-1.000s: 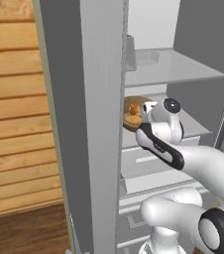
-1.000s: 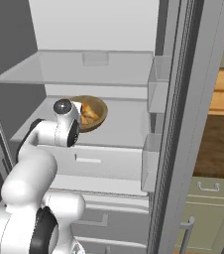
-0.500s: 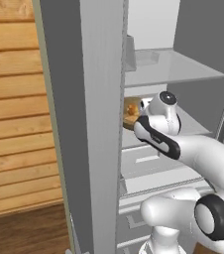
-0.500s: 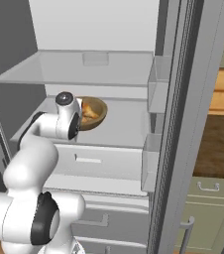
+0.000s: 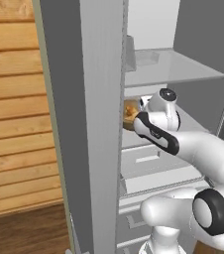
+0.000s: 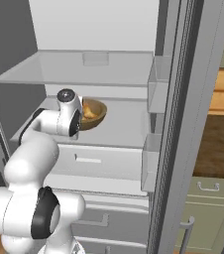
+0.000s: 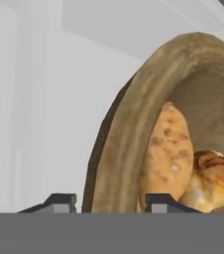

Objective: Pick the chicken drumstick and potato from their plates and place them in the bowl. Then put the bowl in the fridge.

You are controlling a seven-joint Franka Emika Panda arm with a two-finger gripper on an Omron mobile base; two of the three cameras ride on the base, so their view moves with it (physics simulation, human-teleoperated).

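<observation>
Now the bowl (image 7: 134, 134) sits on the middle shelf (image 6: 124, 131) inside the fridge (image 5: 84, 124), with the potato (image 7: 166, 149) and the chicken drumstick (image 7: 210, 181) both resting in it, the drumstick just to the right of the potato in the hand view. In the hand view the bowl's thick rim passes straight between the two fingertips (image 7: 59, 201), one tip outside the wall and the other inside, close against the potato. The gripper (image 7: 109, 203) looks parted around the rim with a little slack on the outer side, so I judge it as loosened, not clamped; whether a pad touches the wood I cannot tell.

The step in hand, as I read it, is letting go of the bowl and getting clear. To do it well, the jaws should spread further before any retreat, so that neither tip drags the rim. The inner tip is the risk: pulling sideways would hook the wall and tip the bowl or nudge the potato out. A straight withdrawal along the hand's own axis, away from the bowl, seems safest. Beside the arm (image 5: 183, 144), the fridge's side wall (image 5: 101, 99) stands near, so the elbow needs to stay off it while backing out.
</observation>
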